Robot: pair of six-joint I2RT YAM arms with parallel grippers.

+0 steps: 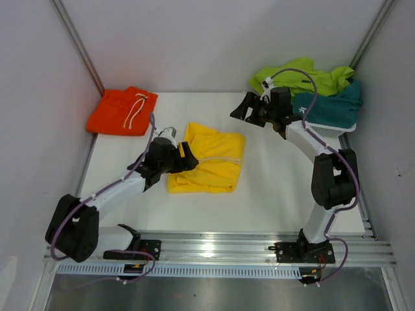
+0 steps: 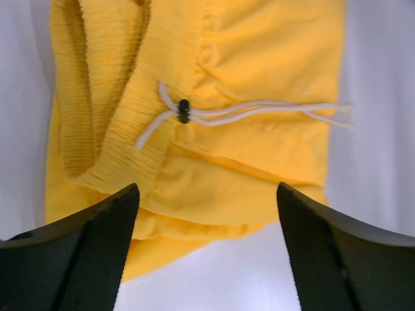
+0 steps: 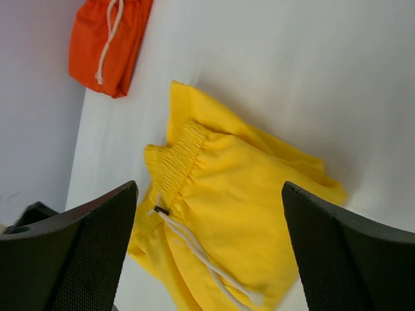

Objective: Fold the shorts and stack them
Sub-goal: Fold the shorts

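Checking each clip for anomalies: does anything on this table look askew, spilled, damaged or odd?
Nothing damaged or spilled. The yellow shorts mid-table are folded unevenly, waistband bunched and drawstring trailing across the fabric. The lime green shorts and teal shorts lie heaped at the far right, teal draped over the basket rim. The orange shorts look tidy.

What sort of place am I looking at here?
Probably a robot lab cell, not a home: bare white walls enclose a white table, the left arm and right arm are bolted to a metal rail.
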